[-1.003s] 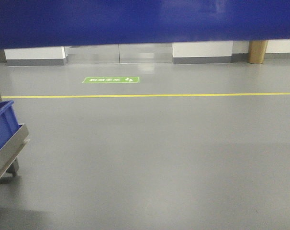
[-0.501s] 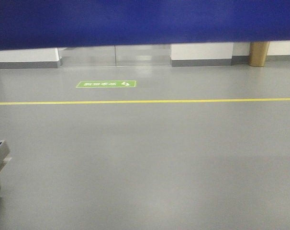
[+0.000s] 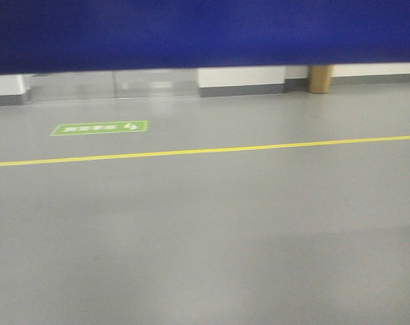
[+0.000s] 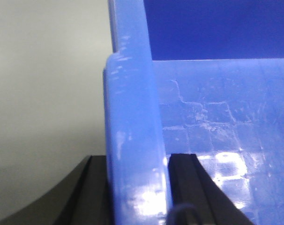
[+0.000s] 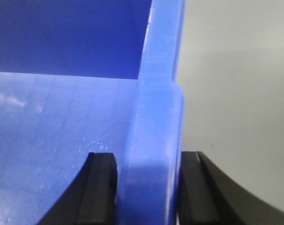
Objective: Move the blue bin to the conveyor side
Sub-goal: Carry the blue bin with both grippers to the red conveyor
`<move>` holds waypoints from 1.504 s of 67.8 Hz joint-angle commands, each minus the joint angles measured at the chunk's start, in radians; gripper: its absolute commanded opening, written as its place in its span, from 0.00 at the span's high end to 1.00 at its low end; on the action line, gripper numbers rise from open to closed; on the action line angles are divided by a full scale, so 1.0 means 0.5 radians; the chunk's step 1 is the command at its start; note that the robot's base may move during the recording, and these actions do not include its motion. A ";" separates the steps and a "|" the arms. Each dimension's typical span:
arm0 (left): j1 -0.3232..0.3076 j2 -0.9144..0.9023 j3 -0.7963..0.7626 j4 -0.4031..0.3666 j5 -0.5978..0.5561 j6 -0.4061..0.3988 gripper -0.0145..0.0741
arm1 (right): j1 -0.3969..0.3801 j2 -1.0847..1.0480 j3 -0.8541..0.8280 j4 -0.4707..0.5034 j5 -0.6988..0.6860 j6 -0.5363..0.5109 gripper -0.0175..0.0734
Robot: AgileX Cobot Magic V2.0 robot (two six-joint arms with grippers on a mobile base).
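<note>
A yellow line (image 3: 205, 150) crosses the grey floor (image 3: 212, 250). Beyond it lie a green floor sign (image 3: 99, 127) and a tan post (image 3: 320, 78). Farther up, the blue bin (image 3: 205, 34) spans the view's top.

**Left wrist view.** My left jaws appear as 2 matte black fingers (image 4: 93, 187) rising from the bottom edge of the picture. The finger at picture-left has a concave outer flank that sweeps wide toward its base. The finger at picture-right (image 4: 194, 187) is a straighter slab with a gently sloping side. Both end in flat, squared tips, with thin raised lips along their edges. A small rounded dark-grey part (image 4: 182, 216), too blurred to identify, sits at the foot of the picture-right finger.

**Right wrist view.** My right jaws show the same build: 2 matte black fingers (image 5: 99, 187) with flat tips, fine edge ridges and outward-curving flanks.
</note>
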 commanded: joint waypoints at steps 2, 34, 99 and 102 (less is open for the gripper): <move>0.009 -0.032 -0.032 0.112 -0.151 0.012 0.85 | -0.009 -0.038 -0.029 -0.130 -0.187 -0.051 0.89; 0.009 -0.032 -0.032 0.116 -0.151 0.012 0.85 | -0.009 -0.038 -0.029 -0.130 -0.195 -0.051 0.89; 0.009 -0.032 -0.032 0.119 -0.151 0.012 0.85 | -0.009 -0.038 -0.029 -0.130 -0.201 -0.051 0.89; 0.009 -0.032 -0.032 0.119 -0.151 0.012 0.85 | -0.009 -0.038 -0.029 -0.130 -0.204 -0.051 0.89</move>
